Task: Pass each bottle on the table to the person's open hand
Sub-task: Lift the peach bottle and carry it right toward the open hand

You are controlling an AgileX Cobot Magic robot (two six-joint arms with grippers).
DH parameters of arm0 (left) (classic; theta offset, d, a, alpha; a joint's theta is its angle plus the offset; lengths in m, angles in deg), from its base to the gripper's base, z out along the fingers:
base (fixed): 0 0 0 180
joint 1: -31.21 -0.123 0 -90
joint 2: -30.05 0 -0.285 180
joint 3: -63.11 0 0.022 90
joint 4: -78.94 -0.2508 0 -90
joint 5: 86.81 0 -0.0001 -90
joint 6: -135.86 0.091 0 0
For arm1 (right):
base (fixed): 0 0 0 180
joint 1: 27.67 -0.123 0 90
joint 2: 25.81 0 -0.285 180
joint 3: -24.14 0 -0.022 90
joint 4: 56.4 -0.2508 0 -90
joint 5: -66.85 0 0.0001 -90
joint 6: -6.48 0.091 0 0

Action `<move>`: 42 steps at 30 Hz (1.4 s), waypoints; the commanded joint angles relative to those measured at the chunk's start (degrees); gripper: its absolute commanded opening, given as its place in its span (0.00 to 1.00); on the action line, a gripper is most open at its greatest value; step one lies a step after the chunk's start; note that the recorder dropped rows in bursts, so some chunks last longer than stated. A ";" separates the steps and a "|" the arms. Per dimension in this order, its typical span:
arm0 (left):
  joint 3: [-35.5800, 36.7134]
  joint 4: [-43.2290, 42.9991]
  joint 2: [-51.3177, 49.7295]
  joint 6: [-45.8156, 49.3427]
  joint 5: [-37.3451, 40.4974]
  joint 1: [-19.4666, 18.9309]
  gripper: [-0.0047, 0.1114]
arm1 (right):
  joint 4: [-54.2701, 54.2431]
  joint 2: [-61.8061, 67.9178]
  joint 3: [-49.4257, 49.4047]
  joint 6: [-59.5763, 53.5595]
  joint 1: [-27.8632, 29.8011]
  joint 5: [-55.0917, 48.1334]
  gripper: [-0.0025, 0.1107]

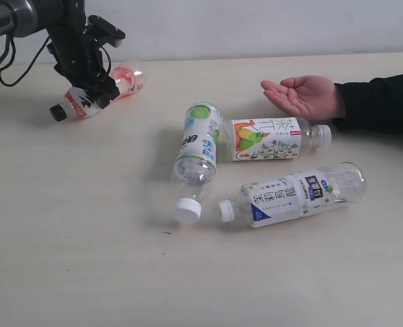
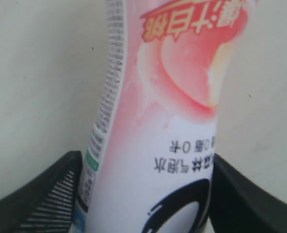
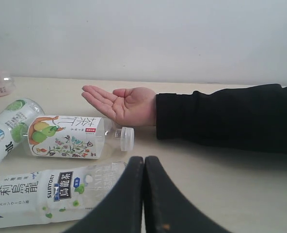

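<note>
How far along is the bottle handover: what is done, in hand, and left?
Done: nothing, the person's open hand is empty. In hand: the left gripper is shut on the pink-and-white bottle. To do: the green-label bottle, pear-label bottle and blue-label bottle lie on the table; the right gripper is shut, empty.

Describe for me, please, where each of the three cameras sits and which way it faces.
Exterior view: off the arms, above the table, looking down and across to the wall; shows the left gripper clamping the pink bottle.
Left wrist view: on the left wrist, facing that bottle close up; both black fingers show.
Right wrist view: low over the table, facing the open hand; the shut right gripper shows.
Shared: exterior and right wrist views both show the hand and the pear-label bottle.
</note>
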 commanded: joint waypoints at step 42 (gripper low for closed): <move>30.39 23.61 32.03 -28.44 -12.02 16.92 0.04 | 0.17 -0.38 -0.31 0.44 0.24 0.15 0.02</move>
